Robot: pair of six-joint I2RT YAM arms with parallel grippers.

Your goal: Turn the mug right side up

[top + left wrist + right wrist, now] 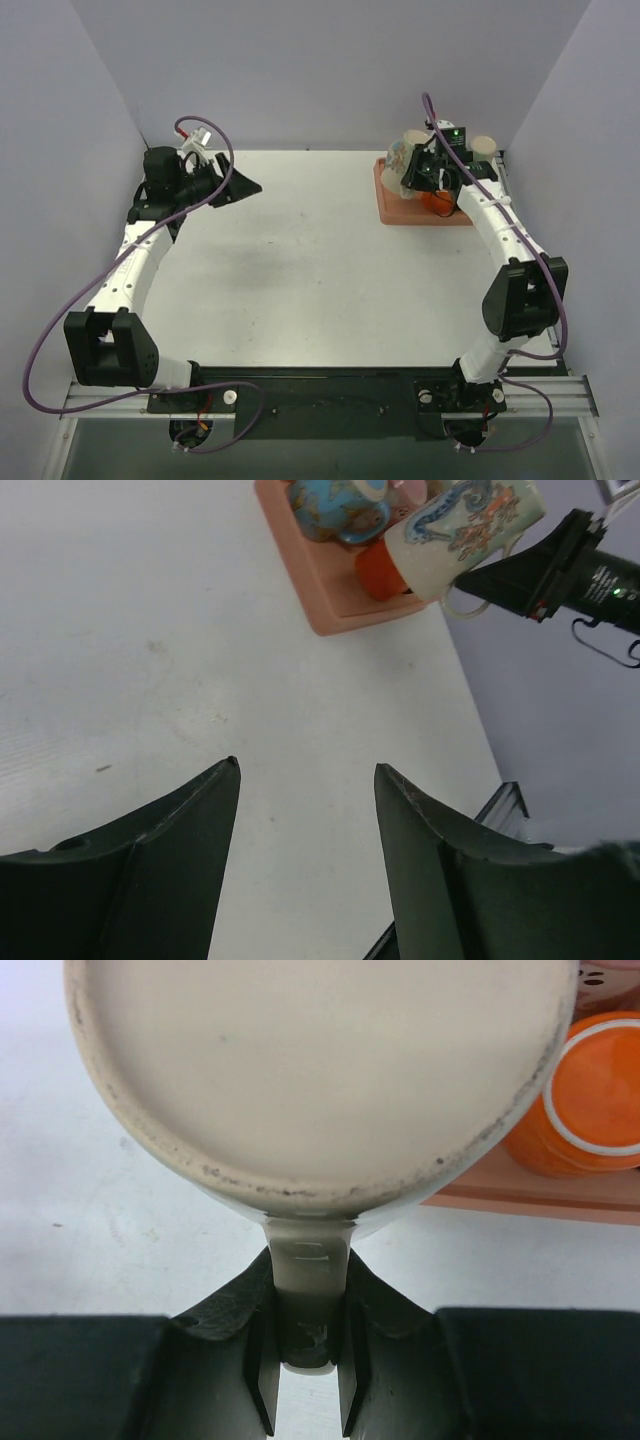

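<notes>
While the right pincer is clamped tight on the handle of the mug, the mug hangs in the air, tipped on its side. It is just over the pink tray at the far right part of the table. From the right wrist view, one flat, cream, round end of the mug faces the camera. The mug has blue and orange paint on its side. An orange cup sits on the tray just beside the mug, and a blue cup sits on the tray too. The left pincer is well apart from all this, over the left side of the table. Its two fingers are spread apart and hold nothing.
</notes>
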